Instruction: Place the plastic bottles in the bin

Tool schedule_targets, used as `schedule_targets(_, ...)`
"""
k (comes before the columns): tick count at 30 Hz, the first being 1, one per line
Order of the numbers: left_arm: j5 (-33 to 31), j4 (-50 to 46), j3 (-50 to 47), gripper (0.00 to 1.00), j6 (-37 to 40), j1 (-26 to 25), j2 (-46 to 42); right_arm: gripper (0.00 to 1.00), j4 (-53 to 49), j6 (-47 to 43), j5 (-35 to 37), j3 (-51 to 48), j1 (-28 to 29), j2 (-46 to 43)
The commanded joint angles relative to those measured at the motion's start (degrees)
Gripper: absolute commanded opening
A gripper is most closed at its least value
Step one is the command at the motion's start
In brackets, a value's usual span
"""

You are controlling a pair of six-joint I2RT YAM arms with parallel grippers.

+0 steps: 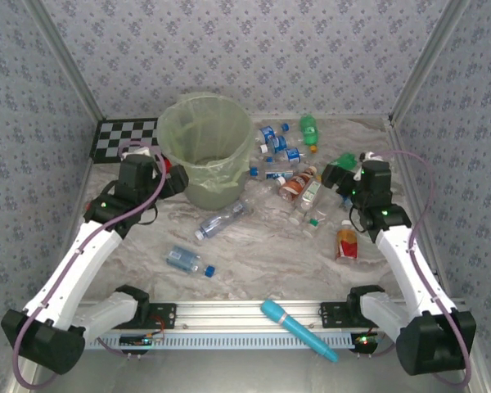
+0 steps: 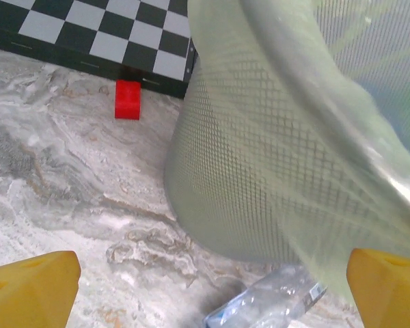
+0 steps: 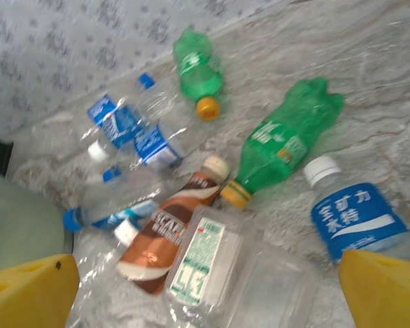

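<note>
Left arm (image 1: pixel 78 262) and right arm (image 1: pixel 409 264): white link shells, black joint housings. Biggest black blocks sit at 7 and 5 o'clock in the top view. A lilac cable (image 1: pixel 432 192) loops off each wrist and runs down the link. Small green LEDs on the black wrist sections, red and green lights at the base mounts. Left gripper (image 2: pixel 205 294) fingers (image 2: pixel 29 290): yellow wedges at 7 and 5 o'clock in its wrist view. Right gripper (image 3: pixel 205 290) has the same yellow pads (image 3: pixel 27 292); the 7 o'clock one carries a small black dot.
</note>
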Motion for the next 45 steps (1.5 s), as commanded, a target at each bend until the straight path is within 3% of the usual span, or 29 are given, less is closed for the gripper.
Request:
schedule_targets(1, -4.51, -4.93, -0.98, 1.00, -1.53, -0.42, -3.41, 0.99, -3.19, -2.75, 4.37, 2.37, 4.21, 0.70)
schedule_targets(10, -8.69, -17.22, -3.94, 1.00, -12.87, -0.41, -10.47, 0.99, -3.24, -4.38, 7.58, 4.47, 10.86, 3.38)
schedule_targets(21, 3.97, -28.45, -11.10, 0.99, -37.25, -0.59, -14.53, 0.99, -2.45, -6.27, 9.59, 6.78, 14.85, 5.58)
schedule_targets(26, 11.64, -23.18, -18.08, 0.96, -47.85, -0.93, -15.71, 0.99, -2.61, -7.04, 11.78, 5.84, 16.23, 4.21)
schedule_targets(29, 13.16, -20.90, -21.54, 0.93, -51.31, -1.71, -15.87, 0.99, -2.53, -7.27, 12.73, 5.31, 16.14, 3.72)
schedule_targets(45, 18.54, -6.18, -32.15, 0.91, -57.37, -4.45, -6.92, 0.99, -2.07, -6.56, 13.09, 4.10, 16.20, 4.66)
